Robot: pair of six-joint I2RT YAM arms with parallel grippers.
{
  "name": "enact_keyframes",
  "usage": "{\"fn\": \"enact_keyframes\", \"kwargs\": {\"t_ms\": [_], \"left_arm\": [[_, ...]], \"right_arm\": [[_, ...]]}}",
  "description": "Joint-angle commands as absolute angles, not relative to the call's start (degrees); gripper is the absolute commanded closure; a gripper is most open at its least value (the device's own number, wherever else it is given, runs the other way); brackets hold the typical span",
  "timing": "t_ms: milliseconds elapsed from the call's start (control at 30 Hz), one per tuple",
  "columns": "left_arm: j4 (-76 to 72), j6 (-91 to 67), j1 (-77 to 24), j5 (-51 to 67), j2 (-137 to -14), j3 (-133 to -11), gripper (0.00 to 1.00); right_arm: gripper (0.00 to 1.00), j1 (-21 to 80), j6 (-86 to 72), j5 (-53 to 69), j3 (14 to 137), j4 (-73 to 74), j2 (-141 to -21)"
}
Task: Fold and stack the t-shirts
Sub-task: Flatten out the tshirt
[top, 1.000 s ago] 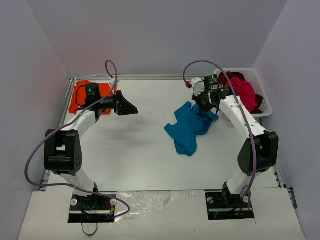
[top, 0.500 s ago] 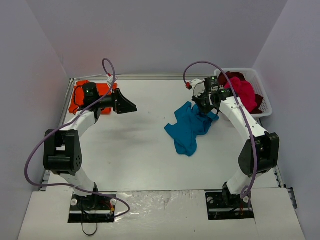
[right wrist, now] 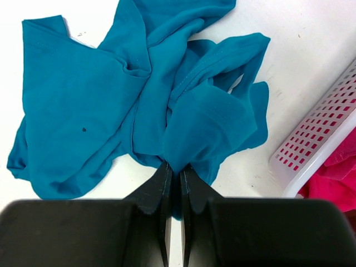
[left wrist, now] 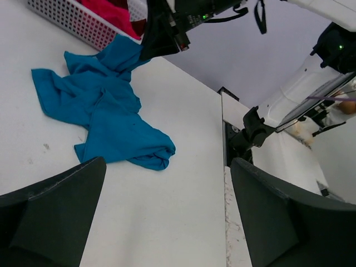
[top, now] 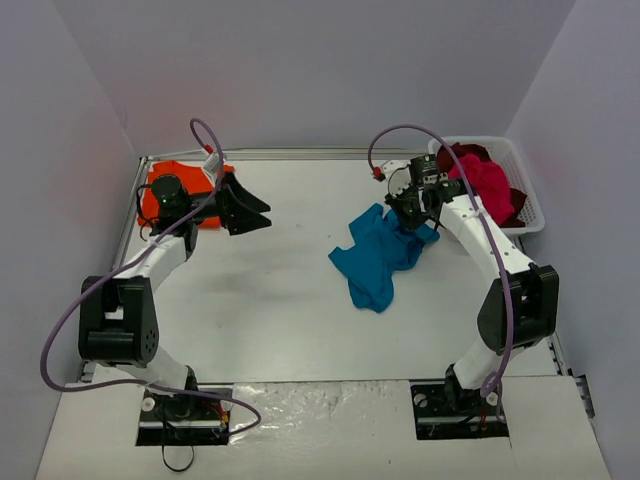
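Orange cloth comes first: one orange t-shirt (top: pixel 146 205) lies at the far left corner of the table (top: pixel 270 310), partly hidden by the left arm. Just to its right, the left gripper (top: pixel 258 214) hangs above the table. Its two fingers are spread wide, with nothing between them. Past the middle lies one teal-blue t-shirt (top: pixel 372 258), all crumpled. The right gripper (right wrist: pixel 173 171) pinches its far right edge tight, and the cloth bunches up to the fingers. On the far right stands one white basket (top: pixel 530 215). Inside it, in a heap, are one pink t-shirt (top: pixel 490 185) and one dark red t-shirt (top: pixel 463 153). That makes four t-shirts, two grippers and one basket.
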State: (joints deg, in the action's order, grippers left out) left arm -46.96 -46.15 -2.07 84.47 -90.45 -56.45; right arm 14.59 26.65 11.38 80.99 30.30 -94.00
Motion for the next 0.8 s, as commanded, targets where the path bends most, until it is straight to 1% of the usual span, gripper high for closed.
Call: {"fn": "enact_keyframes", "kwargs": {"t_ms": [0, 133, 200, 333, 367, 433, 467, 500, 533, 567, 600, 633, 667, 700, 767], "left_arm": [[-55.81, -42.73, -1.41, 93.35, -82.37, -55.11, 0.06], [-55.11, -36.58, -0.27, 90.62, -79.19, -52.39, 0.06], [-51.27, -32.63, -0.35, 90.26, -78.31, -51.86, 0.06], [-49.14, -28.84, -0.26, 88.69, -77.43, -50.63, 0.06], [-48.52, -28.22, 1.56, 88.07, -77.17, -50.28, 0.06], [-43.53, -24.19, 1.84, 86.14, -76.64, -50.54, 0.06], [-40.37, -21.91, 2.02, 85.00, -76.47, -50.97, 0.06], [-29.90, -18.67, 2.72, 83.51, -75.68, -52.63, 0.06], [-22.23, -8.10, 3.07, 80.62, -75.06, -53.95, 0.06], [-13.54, -0.78, 3.08, 77.64, -74.54, -55.79, 0.06], [7.52, 8.78, 2.21, 72.82, -73.49, -60.51, 0.06], [13.13, 20.01, 1.24, 68.34, -73.39, -62.38, 0.06], [16.58, 23.17, 0.62, 62.64, -73.21, -63.45, 0.06], [17.83, 23.99, -1.47, 59.62, -72.95, -63.80, 0.06], [16.62, 22.50, -1.58, 56.44, -71.90, -62.93, 0.06]], "right_arm": [[1.00, 14.06, 26.63, 12.30, 80.60, 30.24, -91.32], [1.00, 13.97, 26.63, 12.30, 80.51, 30.32, -91.49], [1.00, 13.89, 26.72, 12.31, 80.33, 30.24, -91.41], [1.00, 13.89, 26.72, 12.30, 80.07, 30.15, -91.32], [1.00, 13.89, 26.72, 12.30, 79.98, 30.06, -91.23], [1.00, 13.80, 26.72, 12.22, 79.89, 29.97, -91.06], [1.00, 13.80, 26.81, 12.22, 79.72, 30.06, -91.05], [1.00, 13.80, 26.81, 12.04, 79.63, 29.88, -91.05], [1.00, 13.80, 26.81, 11.95, 79.54, 29.97, -90.97], [1.00, 13.80, 26.81, 11.95, 79.54, 29.88, -90.97], [1.00, 13.80, 26.81, 11.95, 79.45, 29.88, -91.05], [1.00, 13.80, 26.81, 12.04, 79.37, 29.71, -90.97], [1.00, 13.80, 26.81, 12.04, 79.37, 29.79, -90.97], [1.00, 13.80, 26.72, 12.04, 79.37, 29.79, -90.97], [1.00, 13.80, 26.72, 12.04, 79.36, 29.71, -91.14]]}}
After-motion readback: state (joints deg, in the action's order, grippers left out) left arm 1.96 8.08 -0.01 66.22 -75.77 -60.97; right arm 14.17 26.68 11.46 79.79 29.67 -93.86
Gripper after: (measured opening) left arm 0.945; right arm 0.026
